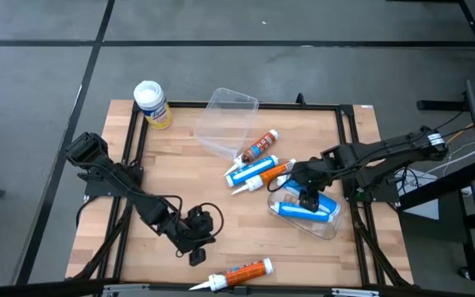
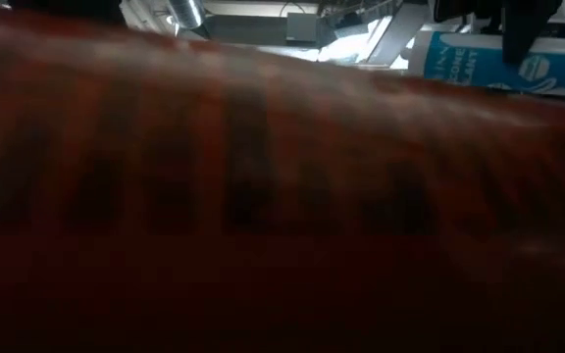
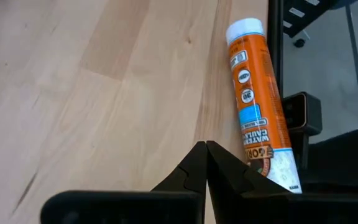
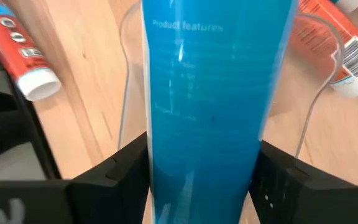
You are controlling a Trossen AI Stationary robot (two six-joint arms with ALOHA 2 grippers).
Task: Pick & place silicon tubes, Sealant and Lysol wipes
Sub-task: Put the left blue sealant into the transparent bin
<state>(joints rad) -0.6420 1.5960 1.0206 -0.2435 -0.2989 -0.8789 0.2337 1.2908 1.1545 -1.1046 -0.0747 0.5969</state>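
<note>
The Lysol wipes, a yellow canister with a white lid, stand upright at the table's far left corner. My right gripper is shut on a blue sealant tube, which it holds above a clear tub at the right. Three more tubes lie on the wood at mid-table. An orange tube lies along the near edge. It also shows in the left wrist view. My left gripper is shut and empty, well above the wood just behind that tube. My right gripper pinches the blue tube's round body between its two fingers, one on each long side. The fingers come from above, pointing down, and lie across the tube. The tube is held level above the clear tub, not resting in it.
A second clear tub lies tipped at the table's far middle. A black rail frame runs around the wooden top. In the low view the near orange tube blocks almost everything; only the blue tube shows above it.
</note>
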